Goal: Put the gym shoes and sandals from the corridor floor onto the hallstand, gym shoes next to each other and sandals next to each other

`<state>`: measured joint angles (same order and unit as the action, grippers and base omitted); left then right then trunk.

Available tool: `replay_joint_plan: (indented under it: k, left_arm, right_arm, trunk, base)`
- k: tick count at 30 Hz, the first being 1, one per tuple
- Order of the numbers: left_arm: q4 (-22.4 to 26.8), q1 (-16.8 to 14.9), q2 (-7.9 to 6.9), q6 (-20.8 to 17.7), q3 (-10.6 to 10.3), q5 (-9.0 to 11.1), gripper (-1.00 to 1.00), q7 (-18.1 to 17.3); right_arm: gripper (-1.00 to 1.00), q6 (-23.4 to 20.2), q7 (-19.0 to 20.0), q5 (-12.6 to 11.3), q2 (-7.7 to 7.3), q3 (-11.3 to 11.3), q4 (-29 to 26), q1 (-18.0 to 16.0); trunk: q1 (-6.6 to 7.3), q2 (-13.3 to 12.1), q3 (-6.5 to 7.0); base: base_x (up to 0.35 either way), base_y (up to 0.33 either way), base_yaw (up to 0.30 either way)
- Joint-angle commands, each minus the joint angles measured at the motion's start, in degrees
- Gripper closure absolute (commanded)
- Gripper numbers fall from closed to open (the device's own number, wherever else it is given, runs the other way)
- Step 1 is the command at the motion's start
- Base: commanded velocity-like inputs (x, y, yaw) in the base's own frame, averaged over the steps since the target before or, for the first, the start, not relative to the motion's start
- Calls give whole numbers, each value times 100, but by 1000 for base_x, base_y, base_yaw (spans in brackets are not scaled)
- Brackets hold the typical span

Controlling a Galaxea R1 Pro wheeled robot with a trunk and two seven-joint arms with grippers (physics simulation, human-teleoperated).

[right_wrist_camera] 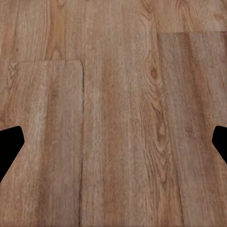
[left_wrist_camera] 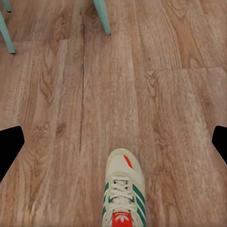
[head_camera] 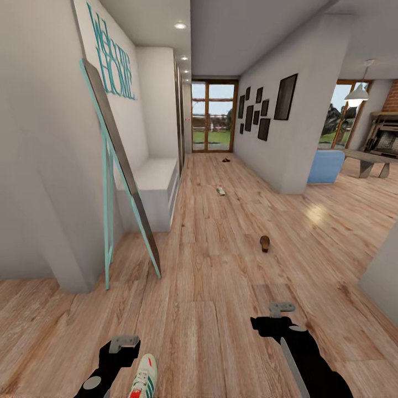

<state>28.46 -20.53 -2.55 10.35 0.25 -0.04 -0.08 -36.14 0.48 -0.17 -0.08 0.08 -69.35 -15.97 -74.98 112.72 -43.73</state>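
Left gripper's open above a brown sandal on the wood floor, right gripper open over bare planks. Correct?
One error: the left gripper is open above a gym shoe, white with green stripes, not a sandal; the left wrist view shows it. A brown sandal lies farther down the corridor floor. The right gripper is open over bare planks.

Bright, even, soft-shadowed render.
Recessed ceiling spotlights [head_camera: 180, 25] and the far glass door [head_camera: 213, 116] give light; sheen on the wood-plank floor [head_camera: 315, 213]; wide-angle stretch at edges.
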Motion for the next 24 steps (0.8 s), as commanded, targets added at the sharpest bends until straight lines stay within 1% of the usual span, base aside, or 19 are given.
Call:
replay_joint_plan:
  k: [1,24]
  left_arm:
    - [-5,-3,0,19,2,1,-100,-1]
    - [-3,-5,-9,20,10,4,-100,-1]
  right_arm:
    - [-100,-30,5,-1,-1,1,-11,-3]
    - [-100,-40,5,-1,-1,-17,-17,-3]
  trunk:
    - [-22,44,-31]
    - [-527,967,-655]
  base:
    - [0,0,0]
    - [0,0,0]
